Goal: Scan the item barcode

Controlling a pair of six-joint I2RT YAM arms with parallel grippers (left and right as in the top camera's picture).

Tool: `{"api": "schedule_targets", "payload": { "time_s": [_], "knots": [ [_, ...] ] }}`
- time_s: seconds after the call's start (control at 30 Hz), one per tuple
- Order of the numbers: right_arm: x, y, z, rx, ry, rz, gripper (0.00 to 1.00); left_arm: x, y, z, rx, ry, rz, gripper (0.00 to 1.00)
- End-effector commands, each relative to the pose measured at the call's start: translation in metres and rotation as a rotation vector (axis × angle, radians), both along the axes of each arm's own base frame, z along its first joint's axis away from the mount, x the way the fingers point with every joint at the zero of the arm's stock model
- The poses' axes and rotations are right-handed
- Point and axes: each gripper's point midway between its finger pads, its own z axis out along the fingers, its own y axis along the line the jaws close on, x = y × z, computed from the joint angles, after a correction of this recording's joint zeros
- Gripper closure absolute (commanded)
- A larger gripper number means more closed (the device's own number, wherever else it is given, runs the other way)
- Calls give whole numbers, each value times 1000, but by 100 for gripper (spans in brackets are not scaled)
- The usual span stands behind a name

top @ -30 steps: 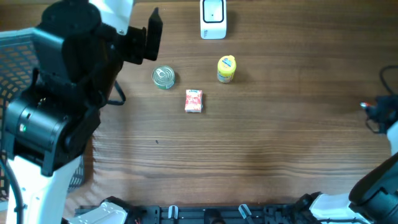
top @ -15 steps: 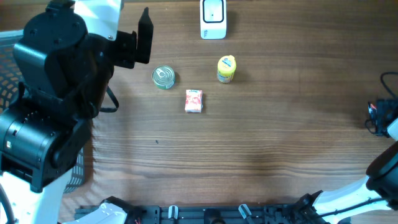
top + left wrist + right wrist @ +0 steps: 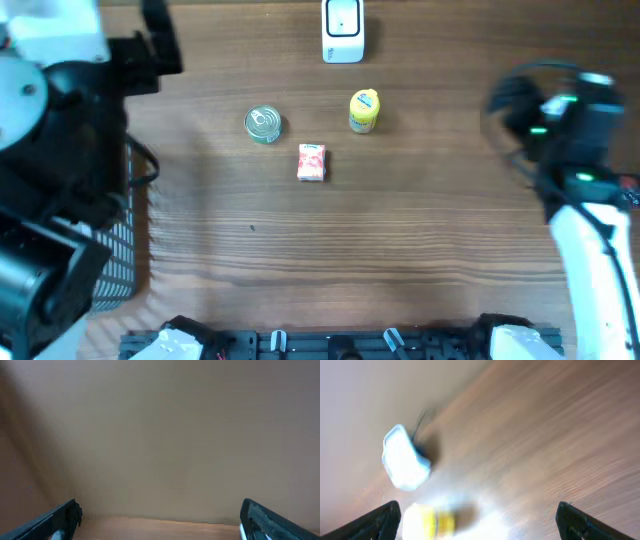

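Wooden table (image 3: 430, 240), packet (image 3: 312, 162) print illegible

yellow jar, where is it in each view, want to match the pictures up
Overhead: the yellow jar stands upper middle on the table, right of the can and below the white scanner.
Left wrist: not in it.
Right wrist: the yellow jar is a blur at the bottom edge, left of centre.
Shared landmark: the white scanner, at the left in the right wrist view, close to the jar in both.
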Motion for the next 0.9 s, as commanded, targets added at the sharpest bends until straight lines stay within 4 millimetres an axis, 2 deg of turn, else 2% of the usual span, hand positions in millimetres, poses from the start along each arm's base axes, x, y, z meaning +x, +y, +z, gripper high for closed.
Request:
{"api": "schedule_targets", "payload": {
  "time_s": [0.0, 0.03, 0.07, 0.2, 0.23, 0.33, 0.43, 0.6, 0.7, 0.87],
  "knots": [
    [3, 83, -9, -195, 90, 355, 0, -25, 57, -7, -176, -16, 227, 0],
    [-1, 103, -13, -272, 168, 448, 0, -34, 70, -16, -221, 2, 270, 0],
    [-3, 112, -13, -320, 223, 503, 0, -39, 73, -20, -239, 11, 266, 0],
    [-5, 136, -12, -340, 444, 608, 0, -55, 68, -27, -285, 36, 206, 0],
    [0, 140, -16, -348, 479, 629, 0, -58, 68, -30, -281, 50, 204, 0],
    [-1, 172, -47, -383, 542, 847, 0, -62, 57, -38, -273, 99, 129, 0],
    [3, 182, -64, -359, 584, 791, 0, -61, 53, -54, -260, 165, 113, 0],
    [40, 192, -72, -454, 469, 795, 0, -49, 50, -83, -234, 250, 126, 0],
    [75, 189, -78, -546, 382, 750, 0, -43, 49, -97, -222, 290, 132, 0],
    [96, 199, -97, -553, 337, 756, 0, -44, 49, -98, -222, 293, 132, 0]
  ]
}}
